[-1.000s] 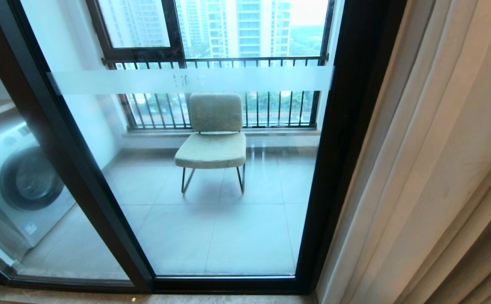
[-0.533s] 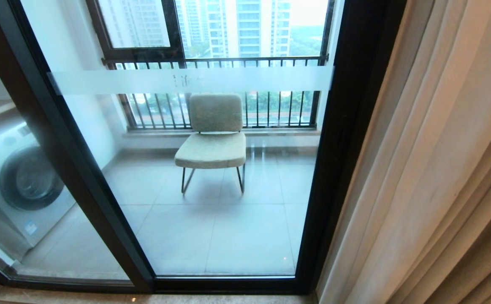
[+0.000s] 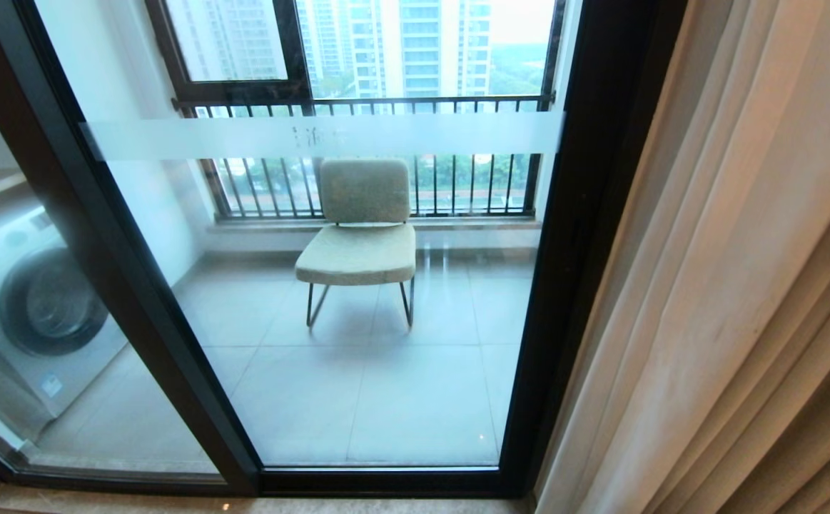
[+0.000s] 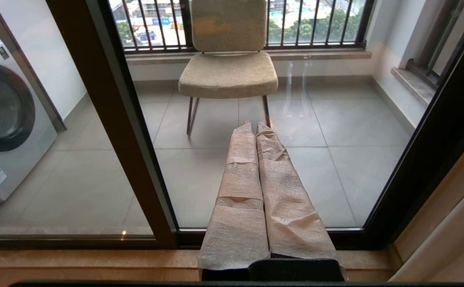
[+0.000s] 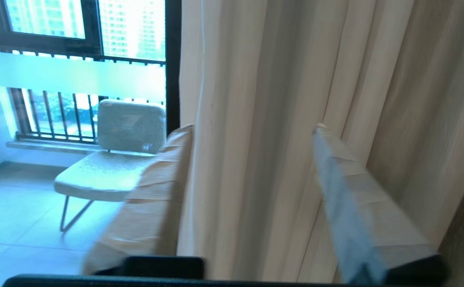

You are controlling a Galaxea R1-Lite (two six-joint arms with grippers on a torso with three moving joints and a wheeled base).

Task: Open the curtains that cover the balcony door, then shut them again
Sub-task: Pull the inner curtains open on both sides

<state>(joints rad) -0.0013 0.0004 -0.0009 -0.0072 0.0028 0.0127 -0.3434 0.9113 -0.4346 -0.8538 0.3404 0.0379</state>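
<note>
The curtains (image 3: 729,285) hang gathered in beige pleats at the right, leaving the balcony door (image 3: 586,214) uncovered. Its glass carries a frosted band (image 3: 243,137). Neither arm shows in the head view. In the right wrist view my right gripper (image 5: 251,129) is open and straddles the curtains (image 5: 255,79): several pleats at the fabric's edge lie between the two tape-wrapped fingers (image 5: 156,191), which stand wide apart. My left gripper (image 4: 253,124) is shut and empty, parked low and pointing at the door glass.
Behind the glass stand a padded chair (image 3: 361,235) on the tiled balcony and a washing machine (image 3: 29,307) at the left. A barred window (image 3: 357,100) is beyond the chair. A wooden sill (image 4: 76,263) runs along the foot of the door.
The curtain folds at the lower right of the head view have shifted a little, and more of the darker drape shows there. Door, chair and camera have not moved.
</note>
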